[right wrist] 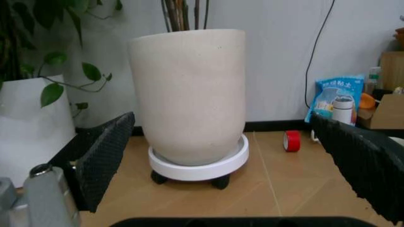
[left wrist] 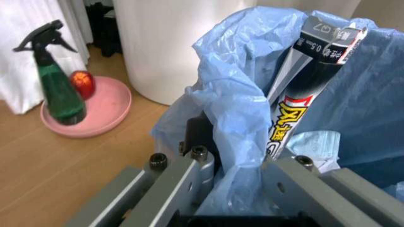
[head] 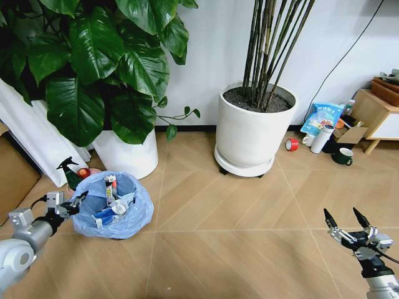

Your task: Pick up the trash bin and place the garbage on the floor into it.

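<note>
You're at the bin-grasp step: your left gripper is clamped on the rim of the trash bin at its nine o'clock, your right gripper hangs spread and empty at four o'clock, so next, I'd judge, carry the lifted bin steadily.

The trash bin, holding wrappers, is gripped at its rim by the left gripper and held off the floor beside a white plant pot. The right gripper is held with jaws apart above bare planks.
</note>
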You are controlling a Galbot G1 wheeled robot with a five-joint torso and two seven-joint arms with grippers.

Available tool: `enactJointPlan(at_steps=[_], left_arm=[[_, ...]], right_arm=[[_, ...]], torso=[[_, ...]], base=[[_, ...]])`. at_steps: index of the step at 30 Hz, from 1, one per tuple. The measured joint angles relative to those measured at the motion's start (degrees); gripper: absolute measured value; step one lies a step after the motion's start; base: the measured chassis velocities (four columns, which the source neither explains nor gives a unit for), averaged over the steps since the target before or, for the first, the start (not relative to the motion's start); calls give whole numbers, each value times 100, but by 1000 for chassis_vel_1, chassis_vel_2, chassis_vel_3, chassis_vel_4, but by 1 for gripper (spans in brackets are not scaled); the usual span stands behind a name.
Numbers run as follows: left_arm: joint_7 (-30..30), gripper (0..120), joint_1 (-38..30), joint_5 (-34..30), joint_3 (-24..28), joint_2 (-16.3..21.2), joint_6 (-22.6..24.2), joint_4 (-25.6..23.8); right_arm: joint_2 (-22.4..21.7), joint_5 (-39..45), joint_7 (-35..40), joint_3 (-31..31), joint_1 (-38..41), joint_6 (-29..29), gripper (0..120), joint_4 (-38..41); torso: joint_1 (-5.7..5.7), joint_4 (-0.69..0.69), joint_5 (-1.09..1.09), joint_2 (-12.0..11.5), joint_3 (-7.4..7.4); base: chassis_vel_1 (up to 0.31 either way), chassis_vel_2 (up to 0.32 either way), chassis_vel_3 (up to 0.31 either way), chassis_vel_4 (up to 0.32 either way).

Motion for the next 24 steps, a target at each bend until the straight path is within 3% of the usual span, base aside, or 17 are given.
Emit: enactJointPlan(at_steps=[24], left_arm=[[-78, 0, -55, -43, 44, 34, 40, -66]], right_arm=[[-142, 145, -130, -22, 34, 18, 100, -68]], torso=[[-1, 0, -2, 0, 0]], base=[[251, -167, -247, 171]])
